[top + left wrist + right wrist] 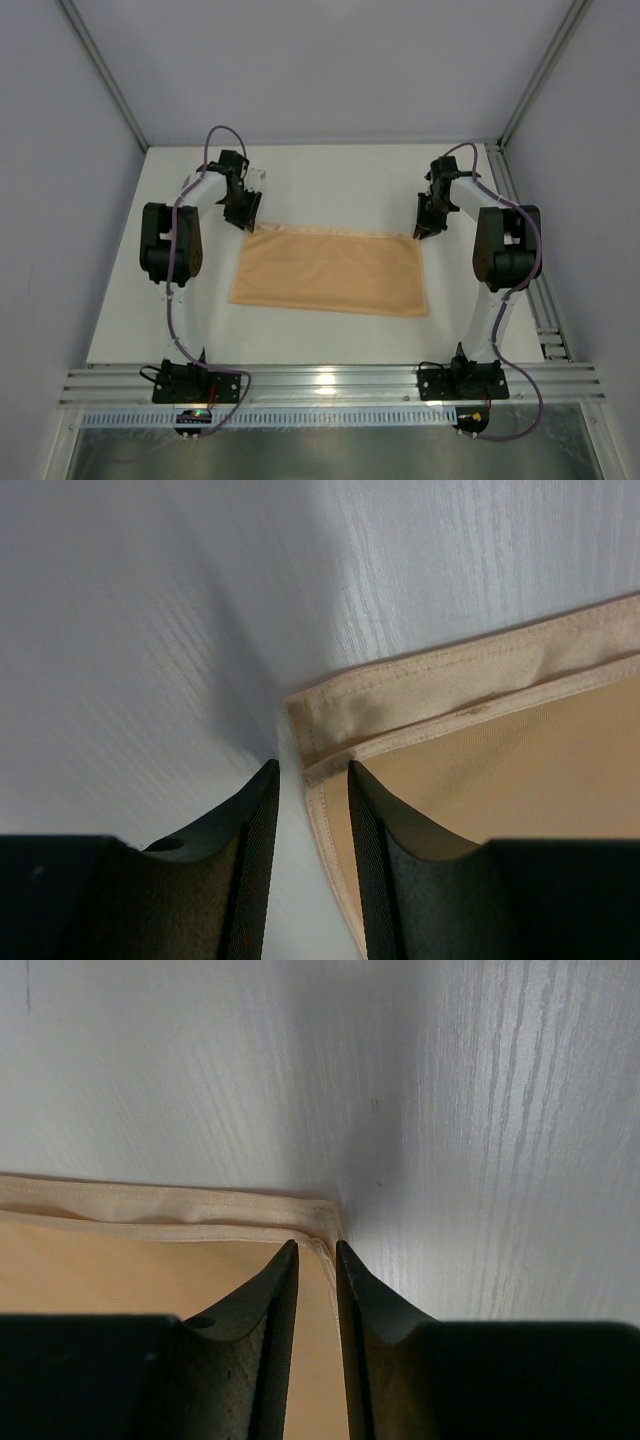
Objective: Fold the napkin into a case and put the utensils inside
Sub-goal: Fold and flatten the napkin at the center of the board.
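Peach-orange cloth napkin (330, 272) flat on white table (330, 180), centre frame. Left gripper (311, 767) part-open astride hem; right gripper (315, 1244) narrower at corner, grip unclear.

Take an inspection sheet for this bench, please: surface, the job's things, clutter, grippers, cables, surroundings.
Surface: white table with a faint wood-grain texture.
Job's things: napkin lies flat, folded into a rectangle, its hems doubled along the far edge. Utensils: nothing seen.
Clutter: nothing seen.
Grippers: left gripper has its fingers apart, straddling the napkin's far left corner. Right gripper has its fingers at a narrow gap over the far right corner; grip unclear.
Cables: purple cables run along both arms and loop above the wrists, off the cloth.
Surroundings: grey walls and an aluminium rail at the near edge.
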`<state>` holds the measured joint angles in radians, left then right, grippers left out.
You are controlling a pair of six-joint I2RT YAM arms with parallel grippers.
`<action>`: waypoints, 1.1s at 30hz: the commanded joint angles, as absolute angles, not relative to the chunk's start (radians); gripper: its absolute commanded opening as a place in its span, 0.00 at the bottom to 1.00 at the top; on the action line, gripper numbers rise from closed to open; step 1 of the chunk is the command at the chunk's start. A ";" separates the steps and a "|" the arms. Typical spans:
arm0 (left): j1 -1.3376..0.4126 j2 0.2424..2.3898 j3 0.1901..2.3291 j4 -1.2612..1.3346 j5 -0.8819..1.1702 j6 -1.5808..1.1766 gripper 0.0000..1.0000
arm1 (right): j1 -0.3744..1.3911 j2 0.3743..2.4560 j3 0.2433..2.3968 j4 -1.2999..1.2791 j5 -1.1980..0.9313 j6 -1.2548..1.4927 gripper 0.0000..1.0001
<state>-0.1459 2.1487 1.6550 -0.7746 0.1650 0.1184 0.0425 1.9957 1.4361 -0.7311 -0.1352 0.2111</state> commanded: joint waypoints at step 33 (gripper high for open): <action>-0.141 2.059 1.598 -0.778 0.256 0.169 0.18 | 0.041 1.939 1.394 -0.698 -0.158 0.192 0.25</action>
<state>-0.1436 2.1246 1.6093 -0.7750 0.2375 0.1558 0.0418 1.9934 1.3956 -0.7002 -0.1787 0.1944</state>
